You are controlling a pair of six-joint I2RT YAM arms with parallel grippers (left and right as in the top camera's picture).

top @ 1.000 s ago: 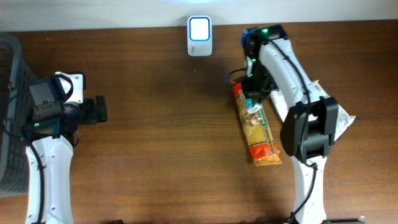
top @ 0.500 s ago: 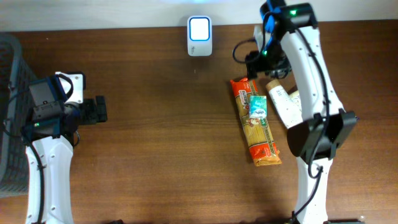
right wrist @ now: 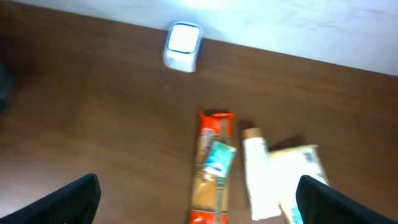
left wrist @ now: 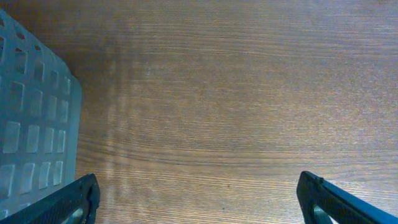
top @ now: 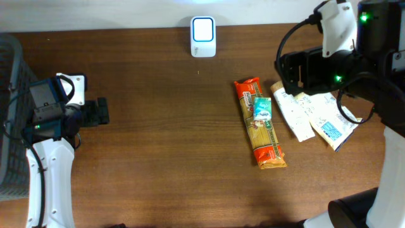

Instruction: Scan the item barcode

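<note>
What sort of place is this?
Probably a mock checkout bench: a white scanner stands at the table's far edge, a pasta pack and other packets lie on the wood, and a mesh basket sits at the left.

A mock shop checkout. Grocery packets (top: pixel 269 149) and a scanner (top: pixel 203 37) lie before the right gripper (right wrist: pixel 198 198); a basket (left wrist: pixel 34 124) flanks the left gripper (left wrist: pixel 199 194).

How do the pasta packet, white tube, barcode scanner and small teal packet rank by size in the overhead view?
1. pasta packet.
2. white tube and barcode scanner: nearly alike, the tube longer, the scanner wider.
3. small teal packet, lying on the pasta packet.
</note>
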